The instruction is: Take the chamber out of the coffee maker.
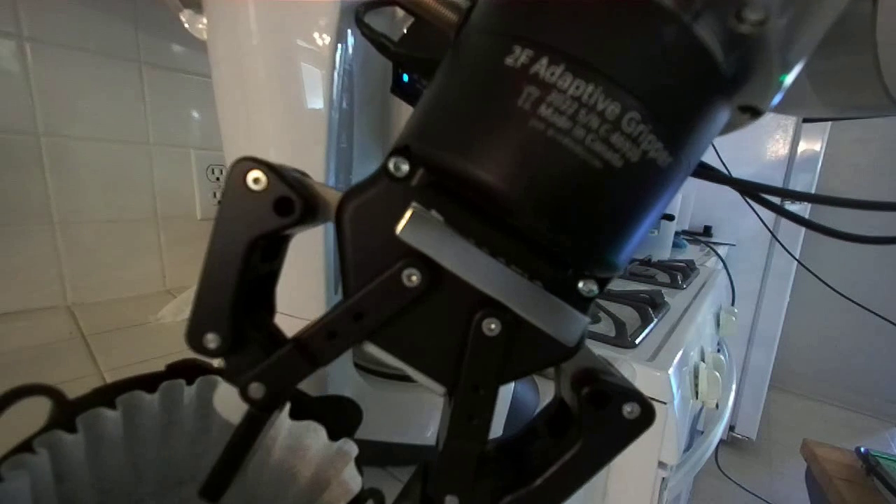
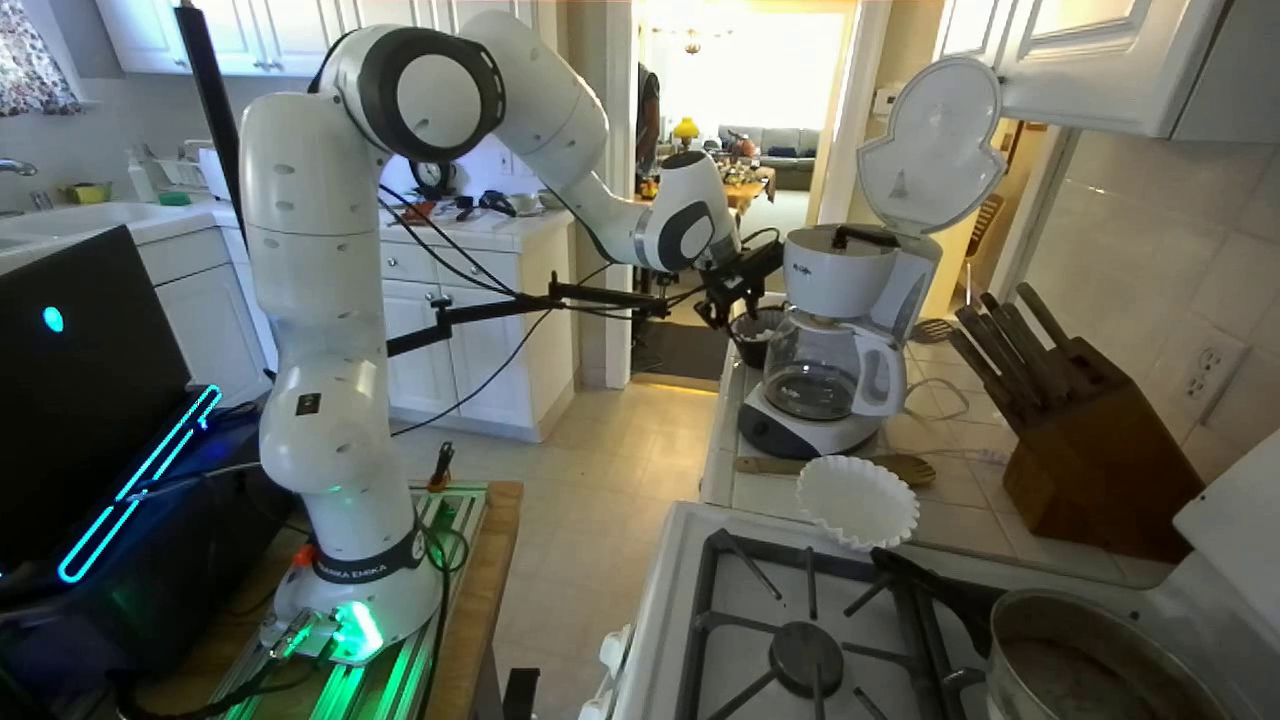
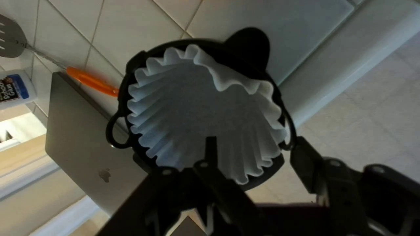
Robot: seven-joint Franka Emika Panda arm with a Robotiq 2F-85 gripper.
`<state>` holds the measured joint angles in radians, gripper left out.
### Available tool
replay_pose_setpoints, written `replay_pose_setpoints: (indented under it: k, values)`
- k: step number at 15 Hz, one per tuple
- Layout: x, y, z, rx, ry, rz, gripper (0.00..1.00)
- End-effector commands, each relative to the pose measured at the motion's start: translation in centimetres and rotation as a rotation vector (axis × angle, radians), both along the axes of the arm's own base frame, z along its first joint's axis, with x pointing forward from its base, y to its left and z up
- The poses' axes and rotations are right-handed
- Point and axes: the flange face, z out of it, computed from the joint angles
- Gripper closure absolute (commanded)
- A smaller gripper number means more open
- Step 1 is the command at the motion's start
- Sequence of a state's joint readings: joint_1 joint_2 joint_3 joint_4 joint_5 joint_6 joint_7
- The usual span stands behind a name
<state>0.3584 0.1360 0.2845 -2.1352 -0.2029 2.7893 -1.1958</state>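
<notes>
The chamber [image 3: 251,49], black with thin loop handles and a white pleated paper filter [image 3: 200,98], stands outside the coffee maker on the tiled counter. It also shows in both exterior views, as a black rim [image 1: 150,381] and as a dark basket [image 2: 755,345] beside the machine. The white coffee maker [image 2: 840,275] has its lid up and its carafe in place; its body [image 1: 273,105] rises behind my gripper. My gripper [image 3: 254,144] is open at the chamber. One finger is over the filter's inside, the other outside the rim by a loop handle; contact is unclear.
A loose paper filter [image 2: 858,502] and a wooden spoon [image 2: 905,468] lie by the stove [image 2: 690,560]. A knife block [image 2: 1100,450] and a pot [image 2: 1090,660] stand nearby. A laptop [image 3: 88,147], glue bottle [image 3: 14,88] and orange-handled spatula [image 3: 90,80] lie past the chamber.
</notes>
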Motion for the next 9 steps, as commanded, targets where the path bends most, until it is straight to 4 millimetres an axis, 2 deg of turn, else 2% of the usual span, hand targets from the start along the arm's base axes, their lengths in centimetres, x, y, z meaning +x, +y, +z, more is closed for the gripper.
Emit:
replay_pose_setpoints:
  k: [1,3,9]
  values:
    - [-0.1,0.2,2.7,-0.009,-0.032,-0.029,0.09]
    - [-0.2,0.1,4.3,-0.012,-0.058,-0.048,0.00]
    - [-1.0,-0.5,9.6,-0.059,-0.085,-0.125,0.00]
